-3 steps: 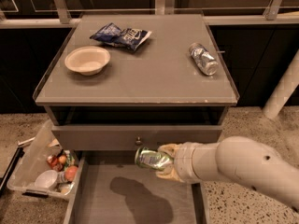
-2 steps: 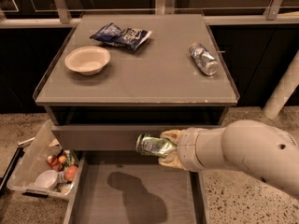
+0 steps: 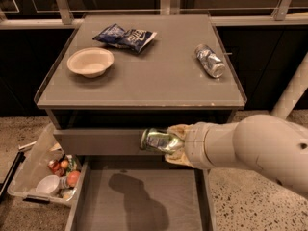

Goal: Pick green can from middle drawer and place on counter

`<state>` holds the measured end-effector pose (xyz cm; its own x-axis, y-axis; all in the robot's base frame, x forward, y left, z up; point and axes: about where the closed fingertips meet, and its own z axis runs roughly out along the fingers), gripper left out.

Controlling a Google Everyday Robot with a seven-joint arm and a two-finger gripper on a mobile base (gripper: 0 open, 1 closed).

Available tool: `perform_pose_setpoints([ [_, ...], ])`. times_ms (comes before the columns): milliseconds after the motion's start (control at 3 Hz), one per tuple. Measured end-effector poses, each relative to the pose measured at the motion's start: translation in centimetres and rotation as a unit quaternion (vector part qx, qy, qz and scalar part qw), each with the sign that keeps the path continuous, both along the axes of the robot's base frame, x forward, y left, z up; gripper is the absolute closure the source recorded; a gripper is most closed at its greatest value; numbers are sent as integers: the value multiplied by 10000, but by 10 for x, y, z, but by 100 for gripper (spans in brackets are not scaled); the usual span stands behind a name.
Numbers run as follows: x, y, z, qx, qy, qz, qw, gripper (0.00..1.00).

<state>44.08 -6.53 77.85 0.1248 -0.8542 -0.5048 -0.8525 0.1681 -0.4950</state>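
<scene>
My gripper (image 3: 174, 143) is shut on the green can (image 3: 158, 141), a shiny green metal can held on its side. It hangs in front of the grey drawer front, above the open middle drawer (image 3: 137, 196), whose flat grey floor shows only the arm's shadow. The counter (image 3: 154, 76) lies just above and behind the can. The large white arm (image 3: 255, 150) comes in from the right.
On the counter stand a white bowl (image 3: 90, 61), a blue snack bag (image 3: 125, 36) and a dented silver-and-blue can (image 3: 210, 60) lying on its side. A clear bin (image 3: 41, 174) with cups and fruit sits on the floor to the left of the drawer.
The gripper has lifted the green can up from over the drawer toward the level of the counter's front edge.
</scene>
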Motion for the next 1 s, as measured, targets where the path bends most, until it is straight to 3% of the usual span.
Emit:
perform_pose_setpoints([
  [333,11,-8,56,-132,-461,-26,9988,100],
  [667,36,-18,119,-102,-1010,-50,9948,100],
  [1000,36,-18,119,-102,-1010,-50,9948,100],
])
